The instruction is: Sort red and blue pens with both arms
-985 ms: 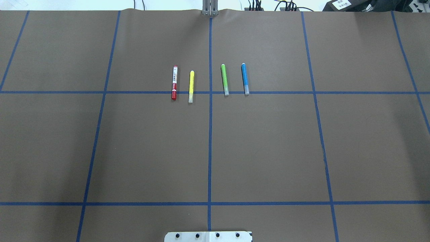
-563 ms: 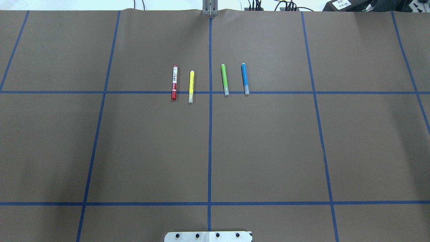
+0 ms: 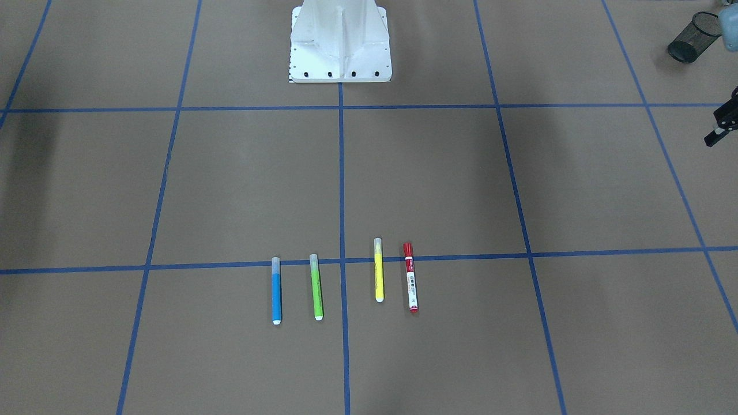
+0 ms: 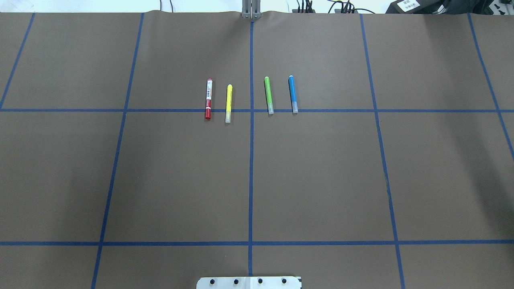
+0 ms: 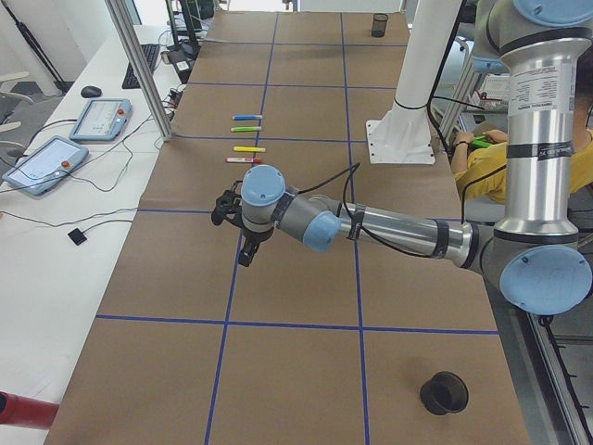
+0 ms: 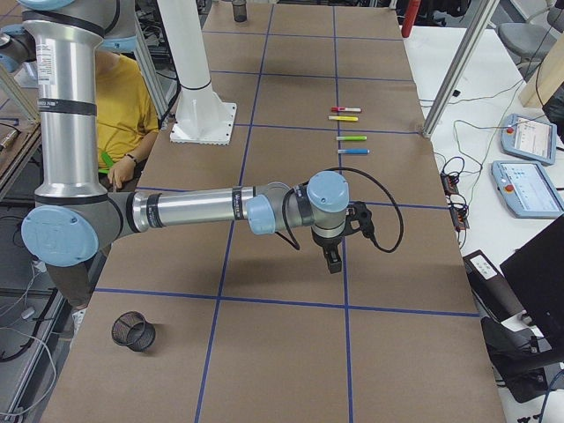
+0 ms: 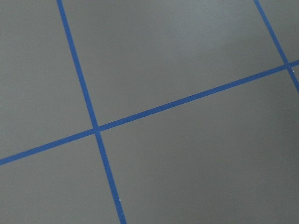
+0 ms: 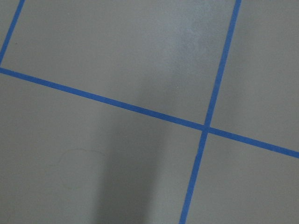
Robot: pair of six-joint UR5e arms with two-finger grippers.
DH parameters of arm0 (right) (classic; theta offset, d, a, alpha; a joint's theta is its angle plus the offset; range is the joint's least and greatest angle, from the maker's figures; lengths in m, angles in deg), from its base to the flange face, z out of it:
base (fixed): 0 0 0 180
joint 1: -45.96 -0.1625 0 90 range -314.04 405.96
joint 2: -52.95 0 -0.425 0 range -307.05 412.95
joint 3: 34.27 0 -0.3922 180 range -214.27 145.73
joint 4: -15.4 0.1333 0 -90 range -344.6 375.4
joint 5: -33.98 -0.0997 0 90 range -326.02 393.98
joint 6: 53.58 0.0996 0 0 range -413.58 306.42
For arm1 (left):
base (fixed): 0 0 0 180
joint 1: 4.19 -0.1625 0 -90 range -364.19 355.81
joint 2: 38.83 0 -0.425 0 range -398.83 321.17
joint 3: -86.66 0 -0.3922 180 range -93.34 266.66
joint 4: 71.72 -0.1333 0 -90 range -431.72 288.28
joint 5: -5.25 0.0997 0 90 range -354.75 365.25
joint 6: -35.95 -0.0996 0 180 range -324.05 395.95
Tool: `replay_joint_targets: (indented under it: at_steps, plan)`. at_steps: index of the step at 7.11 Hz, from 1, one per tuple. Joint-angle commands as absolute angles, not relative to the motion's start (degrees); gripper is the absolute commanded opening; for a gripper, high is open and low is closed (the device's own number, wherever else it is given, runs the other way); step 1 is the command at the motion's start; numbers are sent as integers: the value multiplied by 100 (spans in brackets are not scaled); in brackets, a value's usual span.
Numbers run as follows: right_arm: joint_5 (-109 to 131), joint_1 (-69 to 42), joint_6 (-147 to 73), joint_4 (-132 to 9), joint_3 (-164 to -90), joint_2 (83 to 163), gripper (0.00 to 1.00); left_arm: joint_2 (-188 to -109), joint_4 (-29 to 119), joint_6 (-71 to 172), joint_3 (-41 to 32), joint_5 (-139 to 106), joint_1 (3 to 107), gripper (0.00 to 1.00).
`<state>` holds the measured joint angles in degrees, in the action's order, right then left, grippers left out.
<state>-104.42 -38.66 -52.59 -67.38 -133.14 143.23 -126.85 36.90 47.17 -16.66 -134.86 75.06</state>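
so, approach pending: red marker (image 4: 208,98), blue highlighter (image 4: 292,94) untouched on worktop (image 4: 321,180); left gripper (image 5: 246,252), right gripper (image 6: 332,259) well away, can't tell how open the fingers are; next, each reaches in.

Both arms are silver-grey tubes joined by rounded grey housings with light-blue caps: the left arm (image 5: 398,230) and the right arm (image 6: 189,210). Each upright tube carries small black printed text. A thin black cable (image 5: 357,185) loops loosely along each forearm, which ends in slim black fingers (image 5: 246,256). The white pedestal (image 3: 340,40) flares into a foot plate with dark screws along its 6 o'clock edge
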Motion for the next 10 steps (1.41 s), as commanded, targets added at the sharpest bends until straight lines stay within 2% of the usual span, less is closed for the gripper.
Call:
replay_joint_targets:
  at_steps: [1, 3, 6, 8, 9, 10]
  plan:
    - [-10392, -3334, -4342, -6739, -13315, 13954, 99, -13284, 3638, 5751, -1609, -13432, 6607, 100]
    - [-10331, -2824, -3639, -6730, -13314, 13690, 99, -13960, 3638, 6990, -1382, -13423, 5807, 100]
    - [-10078, -2209, -2769, -6730, -13323, 13251, 99, -15313, 3394, 8021, -496, -13414, 5076, 100]
    - [-9639, -1612, -1969, -6730, -13350, 12952, 99, -15930, 3304, 8663, -64, -12752, 4576, 100]
    - [-9558, -1470, -1809, -6730, -13350, 12916, 99, -16394, 3269, 8858, 408, -12642, 4321, 100]
    - [-9557, -1451, -1807, -6730, -13358, 12915, 99, -17286, 2860, 8877, 1300, -12632, 4240, 100]
